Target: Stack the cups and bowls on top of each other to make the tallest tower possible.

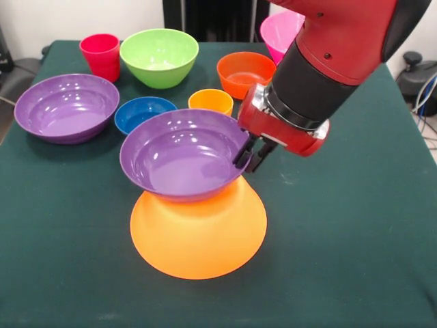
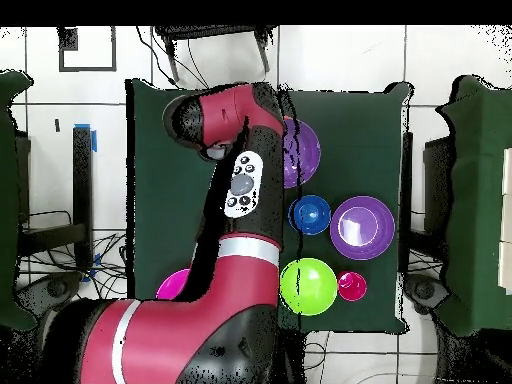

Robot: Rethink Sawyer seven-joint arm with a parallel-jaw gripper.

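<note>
Dark green cloth-covered worktop (image 1: 355, 260). Behind the stack, from picture left in the front view: a second wide shallow purple plastic bowl (image 1: 67, 107), a small blue plastic bowl (image 1: 144, 113) and an orange plastic cup (image 1: 211, 101) just behind the stack's rim. Farther back: a red-pink plastic tumbler (image 1: 101, 57), a medium green plastic bowl (image 1: 159, 57), a small orange-red plastic bowl (image 1: 245, 73), and a big pink plastic bowl (image 1: 281, 33) partly hidden by the red and black arm (image 1: 334, 61).

The arm comes down from the top right and blocks the far right corner. In the overhead view it covers much of the stack; only part of a purple rim (image 2: 300, 150) shows there.

Tower, near the worktop's middle front: a big yellow-orange plastic bowl (image 1: 198, 236) set mouth down, wide rim on the cloth, with a glossy purple plastic bowl (image 1: 183, 154) on its base, mouth up. The axis is vertical; the purple bowl looks slightly tilted, and its inside is bare and reflective.

The pincer (image 1: 250, 154) sits at the purple bowl's right rim, dark fingers (image 1: 242, 154) close together and pinching the rim.
</note>
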